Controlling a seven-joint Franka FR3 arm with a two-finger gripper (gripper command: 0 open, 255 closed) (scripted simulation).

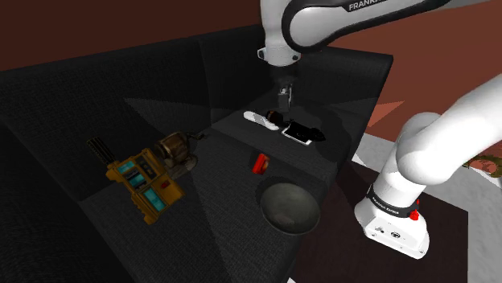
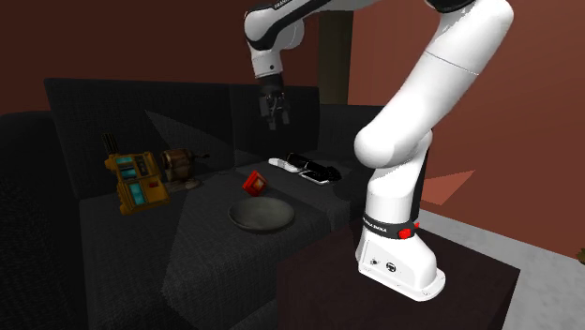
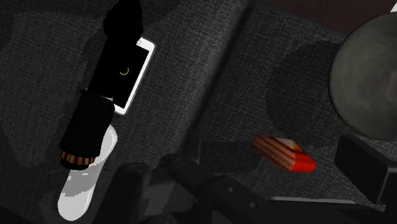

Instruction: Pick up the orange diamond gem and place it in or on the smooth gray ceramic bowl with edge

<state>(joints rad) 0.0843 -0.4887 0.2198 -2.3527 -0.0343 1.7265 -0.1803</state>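
2 exterior views across same sofa (image 1: 96,88)

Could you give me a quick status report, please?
Gripper open, high above the sofa seat. Red-orange gem on the seat, untouched, beside the gray bowl. Phone lies aside, not between them.

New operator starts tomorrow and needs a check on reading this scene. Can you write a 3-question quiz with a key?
1. True or false: the gripper is holding the red-orange gem.
2. Which thing lies nearest the gem? A) the grey bowl B) the yellow device C) the phone
3. Fill in: the gem lies on the dark sofa, ____ the bowl.

Key
1. False. The gripper is open and raised above the seat, away from the gem.
2. A.
3. beside (the bowl has nothing in it).
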